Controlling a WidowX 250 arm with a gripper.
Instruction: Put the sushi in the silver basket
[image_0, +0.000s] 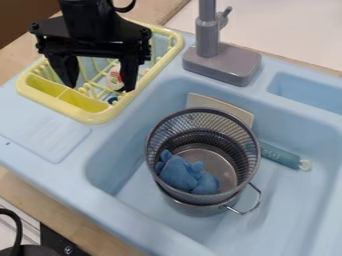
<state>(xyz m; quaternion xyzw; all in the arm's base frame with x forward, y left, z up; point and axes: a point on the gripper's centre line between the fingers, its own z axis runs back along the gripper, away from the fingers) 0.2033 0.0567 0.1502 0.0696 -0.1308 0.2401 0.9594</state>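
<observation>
Over the yellow dish rack (97, 118) at the upper left, my gripper (99, 87) hangs open, its two fingers wide apart. A small white and reddish item (115, 78), possibly the sushi, lies in the rack beside the right-hand finger, which partly covers it. I cannot tell whether they touch. The silver mesh basket (157, 131) stands in the sink with its open top up, to the lower right of my gripper. Inside it lies a blue plush toy (179, 173).
A metal pot with a wire handle (248, 210) sits beneath the basket in the sink (107, 165). The grey faucet (208, 32) rises behind it. A board with a teal handle (280, 156) lies behind the basket. Something small and blue (112, 100) is in the rack.
</observation>
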